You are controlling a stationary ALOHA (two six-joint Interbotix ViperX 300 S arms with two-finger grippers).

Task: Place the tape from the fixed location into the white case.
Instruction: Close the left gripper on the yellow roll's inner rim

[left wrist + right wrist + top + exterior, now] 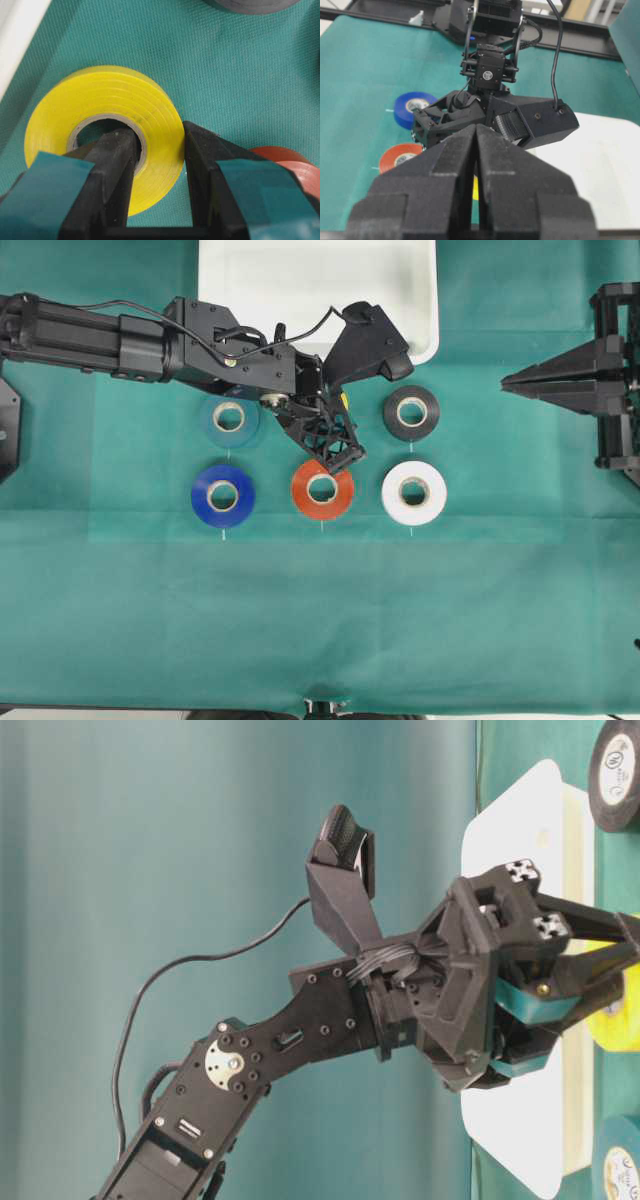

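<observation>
With one finger inside the pale core, the left gripper point(160, 145) is pinching the bright yellow tape roll's point(107, 132) wall, securing it for lifting toward the shallow white plastic case point(420, 300).

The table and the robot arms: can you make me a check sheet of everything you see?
Surface: green cloth, flat.
Job's things: yellow tape lying flat on the cloth; white case holds nothing visible.
Clutter: five other rolls: pale blue, blue, red, white, black.
Grippers: left gripper jaws astride the yellow roll's wall, one inside the core; right gripper shut, holding nothing.
Cables: black cable along the left arm.
Surroundings: black frame behind the table.
</observation>
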